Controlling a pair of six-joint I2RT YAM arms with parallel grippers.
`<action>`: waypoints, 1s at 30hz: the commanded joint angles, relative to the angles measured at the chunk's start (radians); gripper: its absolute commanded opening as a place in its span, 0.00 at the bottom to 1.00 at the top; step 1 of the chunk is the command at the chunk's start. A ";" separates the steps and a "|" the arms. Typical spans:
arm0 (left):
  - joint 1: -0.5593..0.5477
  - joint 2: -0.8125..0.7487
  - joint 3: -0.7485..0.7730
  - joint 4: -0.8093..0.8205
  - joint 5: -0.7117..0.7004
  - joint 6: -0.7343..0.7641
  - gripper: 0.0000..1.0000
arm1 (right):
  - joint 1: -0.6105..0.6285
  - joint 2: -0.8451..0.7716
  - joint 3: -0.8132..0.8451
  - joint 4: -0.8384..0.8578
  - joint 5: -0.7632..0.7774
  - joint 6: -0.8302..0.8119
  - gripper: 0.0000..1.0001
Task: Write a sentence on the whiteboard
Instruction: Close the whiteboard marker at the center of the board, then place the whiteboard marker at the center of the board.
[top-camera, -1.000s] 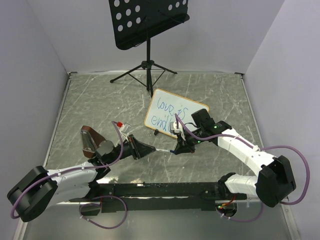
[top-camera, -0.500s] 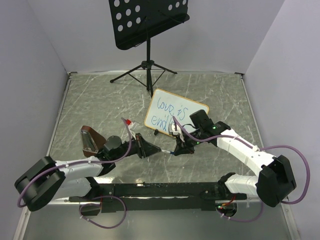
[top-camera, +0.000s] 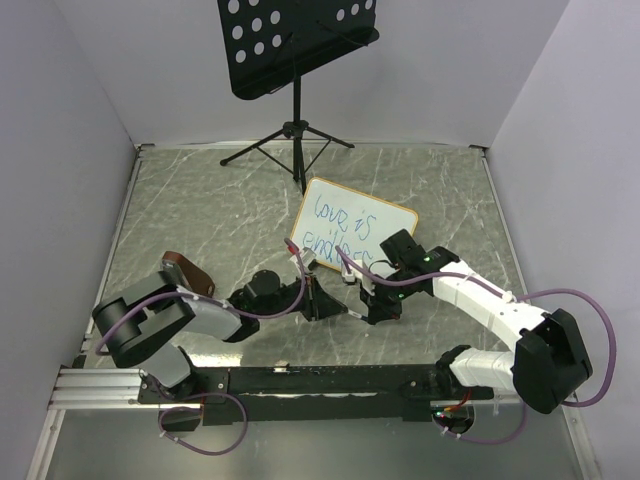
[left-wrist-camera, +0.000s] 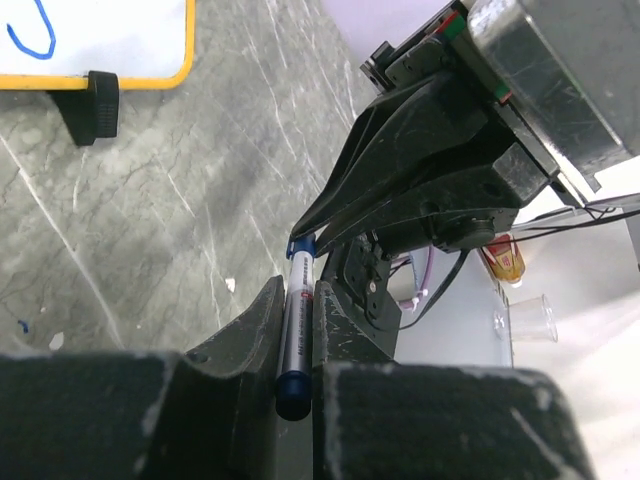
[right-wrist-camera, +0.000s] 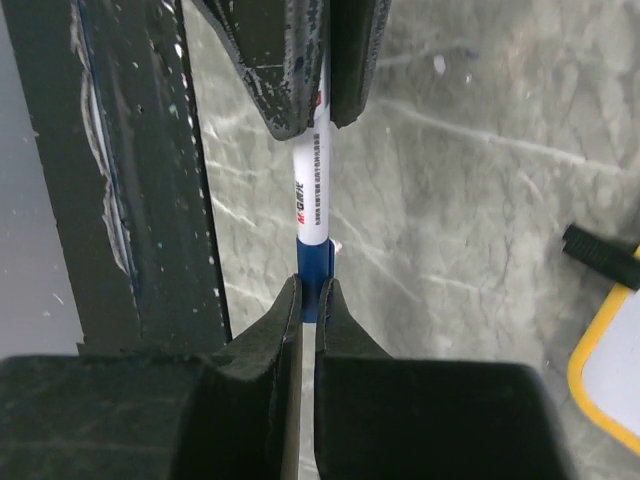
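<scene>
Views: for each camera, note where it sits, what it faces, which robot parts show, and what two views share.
Top: above and behind the robot, looking down; both arms, whiteboard.
Left wrist: on left arm, facing right gripper; own fingers grip pen.
Right wrist: on right arm, facing left gripper; own fingers show.
Shared: both wrist views show the pen.
</scene>
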 joint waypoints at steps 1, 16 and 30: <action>-0.051 0.044 0.025 0.104 -0.060 -0.005 0.01 | 0.027 -0.025 0.048 0.226 -0.184 0.026 0.00; -0.039 -0.310 -0.021 -0.391 -0.353 0.138 0.72 | 0.017 0.021 -0.028 0.122 0.075 -0.111 0.00; -0.016 -1.025 0.068 -1.080 -0.618 0.210 0.98 | 0.014 0.066 -0.031 0.056 0.238 -0.111 0.54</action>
